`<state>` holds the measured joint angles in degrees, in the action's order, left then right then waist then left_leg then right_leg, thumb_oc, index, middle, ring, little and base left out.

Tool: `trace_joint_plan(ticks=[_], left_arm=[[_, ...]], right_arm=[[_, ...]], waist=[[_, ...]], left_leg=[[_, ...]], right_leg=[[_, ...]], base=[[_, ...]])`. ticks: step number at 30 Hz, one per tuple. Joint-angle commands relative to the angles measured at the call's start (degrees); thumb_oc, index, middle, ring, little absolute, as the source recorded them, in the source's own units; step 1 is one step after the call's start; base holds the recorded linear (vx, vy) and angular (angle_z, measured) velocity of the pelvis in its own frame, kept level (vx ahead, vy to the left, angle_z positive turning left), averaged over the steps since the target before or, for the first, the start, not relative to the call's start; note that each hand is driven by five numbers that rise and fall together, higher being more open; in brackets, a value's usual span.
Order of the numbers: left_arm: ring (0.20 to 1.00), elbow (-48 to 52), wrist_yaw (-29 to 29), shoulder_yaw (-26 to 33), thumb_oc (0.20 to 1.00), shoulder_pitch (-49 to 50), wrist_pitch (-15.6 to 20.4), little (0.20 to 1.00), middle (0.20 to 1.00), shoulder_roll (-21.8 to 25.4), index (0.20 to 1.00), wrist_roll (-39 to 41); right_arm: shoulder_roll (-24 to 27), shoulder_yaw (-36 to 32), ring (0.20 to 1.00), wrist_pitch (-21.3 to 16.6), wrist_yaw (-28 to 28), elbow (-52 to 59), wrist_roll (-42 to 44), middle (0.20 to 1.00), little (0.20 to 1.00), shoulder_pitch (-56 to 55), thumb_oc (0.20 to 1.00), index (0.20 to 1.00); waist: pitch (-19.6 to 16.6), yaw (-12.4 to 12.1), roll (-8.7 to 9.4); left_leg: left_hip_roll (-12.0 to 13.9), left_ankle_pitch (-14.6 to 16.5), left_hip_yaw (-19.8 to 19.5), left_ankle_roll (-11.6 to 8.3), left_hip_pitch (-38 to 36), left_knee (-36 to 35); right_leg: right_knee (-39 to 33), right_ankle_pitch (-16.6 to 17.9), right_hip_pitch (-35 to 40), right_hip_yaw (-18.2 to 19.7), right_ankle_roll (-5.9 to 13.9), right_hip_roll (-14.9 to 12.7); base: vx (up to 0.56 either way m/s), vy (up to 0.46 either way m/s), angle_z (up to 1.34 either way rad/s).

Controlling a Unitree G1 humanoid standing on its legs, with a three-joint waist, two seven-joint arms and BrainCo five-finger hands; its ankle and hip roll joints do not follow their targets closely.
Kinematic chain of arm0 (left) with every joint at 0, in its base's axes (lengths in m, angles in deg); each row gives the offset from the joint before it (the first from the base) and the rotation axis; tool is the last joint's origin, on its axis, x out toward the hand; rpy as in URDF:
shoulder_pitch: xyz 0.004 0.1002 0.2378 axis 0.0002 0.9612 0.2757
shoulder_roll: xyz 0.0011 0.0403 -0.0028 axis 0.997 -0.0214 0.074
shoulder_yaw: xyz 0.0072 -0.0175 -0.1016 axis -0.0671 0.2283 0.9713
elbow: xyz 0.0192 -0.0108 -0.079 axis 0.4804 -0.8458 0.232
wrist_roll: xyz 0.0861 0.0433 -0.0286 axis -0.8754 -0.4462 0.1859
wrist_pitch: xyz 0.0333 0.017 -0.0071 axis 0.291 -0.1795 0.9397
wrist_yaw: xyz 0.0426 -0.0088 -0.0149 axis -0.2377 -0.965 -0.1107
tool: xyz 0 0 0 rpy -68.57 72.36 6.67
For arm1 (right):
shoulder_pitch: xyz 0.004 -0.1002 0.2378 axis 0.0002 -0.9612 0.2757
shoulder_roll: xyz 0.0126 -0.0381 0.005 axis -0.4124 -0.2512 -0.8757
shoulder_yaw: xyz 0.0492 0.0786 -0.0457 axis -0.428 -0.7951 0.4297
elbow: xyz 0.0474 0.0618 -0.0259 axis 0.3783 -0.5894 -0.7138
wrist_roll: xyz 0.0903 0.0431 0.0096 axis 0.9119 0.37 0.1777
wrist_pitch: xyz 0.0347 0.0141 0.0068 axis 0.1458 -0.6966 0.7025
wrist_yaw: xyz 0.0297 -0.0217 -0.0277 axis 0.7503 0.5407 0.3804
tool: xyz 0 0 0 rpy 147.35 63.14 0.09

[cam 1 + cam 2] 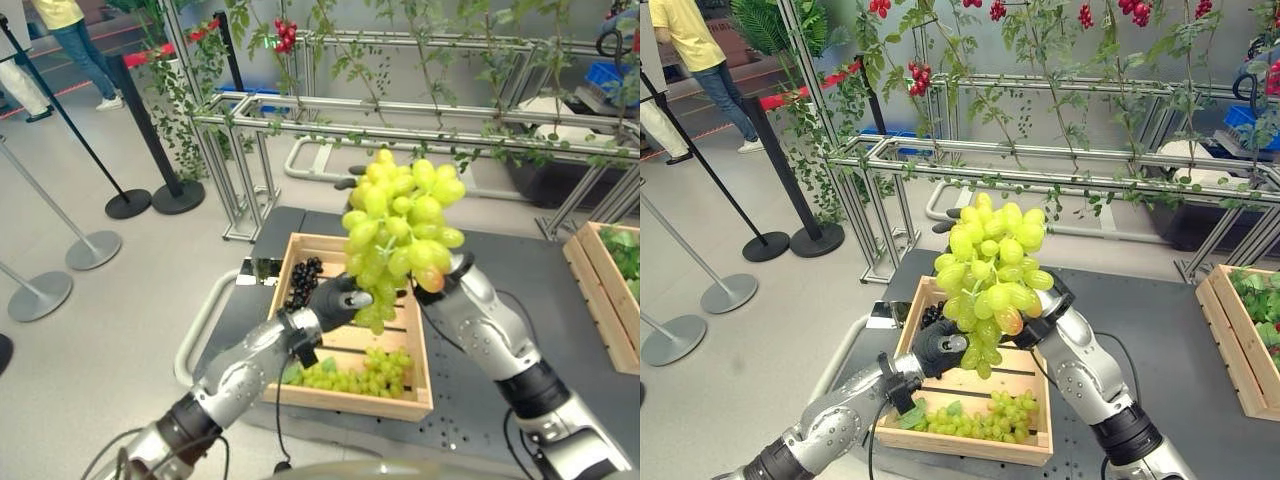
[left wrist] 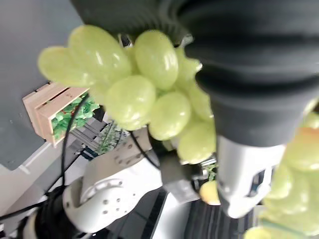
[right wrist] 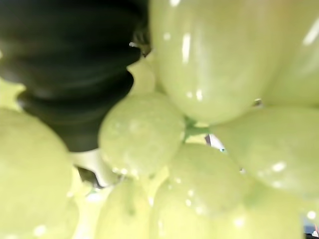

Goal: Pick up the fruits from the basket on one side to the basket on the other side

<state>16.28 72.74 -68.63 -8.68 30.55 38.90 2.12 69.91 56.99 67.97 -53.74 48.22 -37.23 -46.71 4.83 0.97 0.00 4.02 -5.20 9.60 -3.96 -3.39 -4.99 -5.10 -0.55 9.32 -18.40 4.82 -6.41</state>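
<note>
Both hands' fingers [image 2: 239, 179] touch the raised green grape bunch [image 1: 400, 225].

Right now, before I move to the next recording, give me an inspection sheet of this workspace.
Surface: dark table, bare between the crates.
Job's things: green grape bunch raised above the near crate; dark grapes and more green grapes lie inside it; second crate with leaves at the table's right.
Clutter: a shiny black-and-white object left of the near crate.
Hands: left hand beside the bunch's lower part; right hand behind the bunch, fingers hidden.
Cables: black ones on both arms.
Surroundings: metal trellis with vines, barrier posts, a person far left.
</note>
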Motion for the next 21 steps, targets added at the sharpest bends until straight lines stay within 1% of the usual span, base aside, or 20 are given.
trace_joint_plan(ticks=[1, 6, 15, 16, 17, 18, 21], left_arm=[[1.0, 1.0, 2.18, -1.36, 1.0, -5.78, 1.79, 1.0, 1.0, -1.41, 1.0, -1.04], [1.0, 1.13, 2.19, -2.45, 1.0, -6.79, 1.69, 1.0, 1.0, -1.83, 1.0, -0.86], [1.0, 1.22, 2.21, -2.33, 1.0, -7.38, 1.9, 1.0, 1.0, -2.39, 1.0, -0.1], [0.476, 1.05, 2.06, -2.13, 0.476, -7.19, 1.98, 0.476, 0.476, -2.57, 0.476, 0.15], [0.476, 0.78, 1.86, -1.95, 0.476, -7.13, 2.19, 0.476, 0.476, -2.71, 0.476, 0.16], [0.2, 0.77, 1.74, -1.69, 0.2, -6.79, 2.14, 0.2, 0.2, -2.95, 0.2, 0.57], [0.2, 0.33, 1.41, -1.33, 0.2, -6.42, 2.4, 0.2, 0.2, -3.19, 0.2, 0.49]], right_arm=[[-1.06, 0.09, 0.2, -3.19, -0.94, 4.01, 0.94, 0.2, 0.2, 6.39, 0.2, 0.2], [-1.36, 0.64, 0.2, -3.3, -1.02, 3.95, 1.18, 0.2, 0.2, 6.69, 0.2, 0.2], [-1.59, 0.35, 0.2, -3.41, -1.25, 4.24, 1.39, 0.2, 0.2, 6.46, 0.2, 0.2], [-1.53, 0.3, 0.2, -3.47, -1.21, 4.21, 1.38, 0.2, 0.2, 6.35, 0.2, 0.2], [-1.55, 0.21, 0.2, -3.45, -1.27, 4.19, 1.32, 0.2, 0.2, 6.22, 0.2, 0.2], [-1.69, -0.13, 0.2, -3.57, -1.2, 4.38, 1.32, 0.2, 0.2, 6.05, 0.2, 0.2], [-1.68, -0.33, 0.2, -3.6, -1.02, 4.44, 1.32, 0.2, 0.2, 5.81, 0.2, 0.2]], waist=[[-2.12, 1.58, 1.6], [-2.0, 1.71, 1.55], [-2.04, 1.82, 1.54], [-2.09, 1.83, 1.59], [-2.11, 1.83, 1.62], [-2.15, 1.8, 1.65], [-2.16, 1.77, 1.67]], left_leg=[[0.13, 4.15, -0.67, 1.34, -1.07, 1.34], [0.14, 4.16, -0.74, 1.35, -1.0, 1.39], [0.06, 4.17, -0.78, 1.36, -1.02, 1.36], [0.01, 4.18, -0.79, 1.36, -1.06, 1.31], [0.0, 4.18, -0.79, 1.36, -1.07, 1.3], [0.01, 4.22, -0.84, 1.36, -1.08, 1.34], [-0.02, 4.23, -0.88, 1.37, -1.08, 1.34]], right_leg=[[3.27, 1.78, -3.39, -1.11, 4.97, -4.21], [3.41, 1.67, -3.42, -1.07, 4.92, -4.14], [3.38, 1.57, -3.32, -1.14, 4.9, -4.1], [3.36, 1.58, -3.29, -1.12, 4.92, -4.09], [3.35, 1.59, -3.26, -1.15, 4.92, -4.09], [3.36, 1.58, -3.23, -1.21, 4.93, -4.12], [3.41, 1.53, -3.23, -1.23, 4.92, -4.12]], base=[[0.0, 0.0, 0.0], [0.0, 0.0, 0.0], [0.0, 0.0, 0.0], [0.0, 0.0, 0.0], [0.0, 0.0, 0.0], [0.0, 0.0, 0.0], [0.0, 0.0, 0.0]])
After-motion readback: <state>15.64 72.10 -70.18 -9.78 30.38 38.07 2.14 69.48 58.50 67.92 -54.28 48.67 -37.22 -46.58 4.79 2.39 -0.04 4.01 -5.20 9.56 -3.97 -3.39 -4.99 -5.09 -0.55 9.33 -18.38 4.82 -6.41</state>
